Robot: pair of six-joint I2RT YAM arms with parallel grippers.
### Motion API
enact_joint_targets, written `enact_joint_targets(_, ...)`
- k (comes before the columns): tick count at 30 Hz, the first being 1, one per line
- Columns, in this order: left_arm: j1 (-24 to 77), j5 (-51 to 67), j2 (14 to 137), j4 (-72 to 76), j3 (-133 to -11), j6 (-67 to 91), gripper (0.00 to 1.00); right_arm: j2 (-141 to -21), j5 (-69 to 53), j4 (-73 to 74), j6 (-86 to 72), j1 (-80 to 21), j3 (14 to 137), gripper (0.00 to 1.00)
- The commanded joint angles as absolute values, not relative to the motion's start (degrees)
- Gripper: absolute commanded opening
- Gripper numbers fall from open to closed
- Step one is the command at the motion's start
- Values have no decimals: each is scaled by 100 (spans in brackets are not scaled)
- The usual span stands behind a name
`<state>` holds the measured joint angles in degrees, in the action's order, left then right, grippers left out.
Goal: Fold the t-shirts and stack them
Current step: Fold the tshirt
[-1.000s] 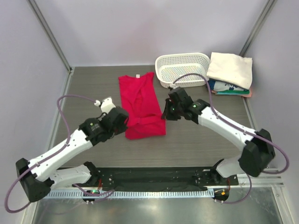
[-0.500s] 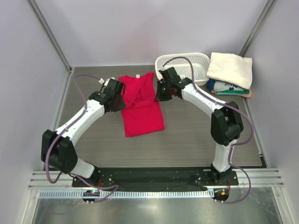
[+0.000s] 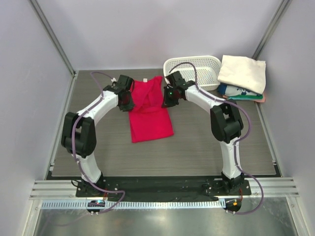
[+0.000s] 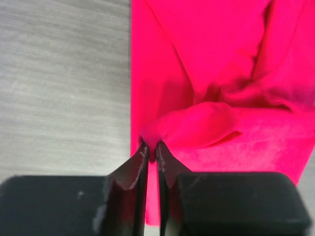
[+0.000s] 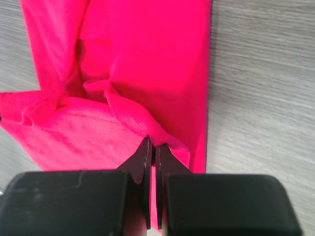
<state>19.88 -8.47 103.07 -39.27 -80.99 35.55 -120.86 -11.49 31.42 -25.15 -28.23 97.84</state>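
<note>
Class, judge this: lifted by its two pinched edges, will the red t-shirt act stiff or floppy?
Probably floppy: the red t-shirt bunches into soft wrinkles where the left gripper and right gripper pinch it. Likely light: its thin layers lie flat on the table. It would probably sag between the pinches.

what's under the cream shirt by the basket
A teal-and-white printed shirt pokes out beneath the cream shirt, with a pink edge lowest. Most of both is covered; anything else in the stack is hidden.

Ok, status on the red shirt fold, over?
Left gripper shut on red t-shirt, left edge; right gripper shut on right edge. Shirt partly folded. Basket close beside right gripper.
</note>
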Motion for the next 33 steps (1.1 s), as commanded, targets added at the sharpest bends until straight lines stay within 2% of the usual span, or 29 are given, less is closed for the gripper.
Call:
enact_joint_targets(1, 1846, -721, 10712, -3999, -8594, 3349, 12, -12313, -1283, 3155, -2443, -2734, 10421, 4)
enact_joint_targets(2, 1741, -712, 10853, -4208, -8883, 3340, 21, -12435, -1318, 3277, -2478, -2638, 10598, 12)
enact_joint_targets(3, 1679, -695, 10968, -4332, -9095, 3340, 25, -12532, -1475, 3348, -2513, -2593, 10800, 33)
enact_joint_targets(4, 1609, -660, 11064, -4429, -9288, 3340, 30, -12777, -1520, 3453, -2514, -2558, 11359, 44)
enact_joint_targets(5, 1460, -537, 11283, -4595, -9803, 3331, 39, -12910, -1521, 3759, -2514, -2505, 11712, 54)
enact_joint_targets(6, 1398, -519, 11372, -4736, -10113, 3322, 43, -13033, -1521, 3936, -2514, -2418, 12099, 63)
enact_joint_targets(7, 1354, -527, 11495, -4903, -10438, 3296, 46, -13278, -1529, 4129, -2496, -2373, 12886, 65)
enact_joint_targets(9, 1310, -545, 11759, -5640, -11568, 3208, 50, -13359, -1529, 4639, -2514, -2268, 13515, 67)
enact_joint_targets(11, 1371, -571, 11673, -5897, -11751, 3164, 52, -12941, -1503, 4667, -2452, -2268, 13388, 68)
enact_joint_targets(13, 1415, -431, 11103, -5679, -10937, 3216, 53, -12483, -1529, 4510, -2443, -2268, 12230, 68)
enact_joint_targets(14, 1432, -344, 10840, -5356, -10559, 3260, 54, -11889, -1625, 4152, -2461, -2276, 11695, 68)
enact_joint_targets(15, 1441, -99, 10350, -5161, -9625, 3330, 54, -11613, -1687, 3922, -2513, -2285, 11115, 68)
enact_joint_targets(16, 1459, -36, 10058, -4707, -9180, 3392, 54, -11280, -1775, 3676, -2548, -2311, 9996, 68)
enact_joint_targets(19, 1599, 482, 9084, -3941, -7478, 3691, 53, -10426, -2065, 2989, -2672, -2399, 8322, 68)
enact_joint_targets(22, 1871, 580, 8283, -3369, -6507, 4059, 53, -9959, -2188, 2734, -2619, -2557, 7273, 69)
enact_joint_targets(26, 2153, 677, 7596, -2708, -5111, 4482, 53, -9773, -2276, 2365, -2566, -2663, 6400, 68)
enact_joint_targets(33, 2232, 729, 7427, -1908, -4053, 4816, 53, -10098, -2417, 2030, -2575, -2654, 6038, 63)
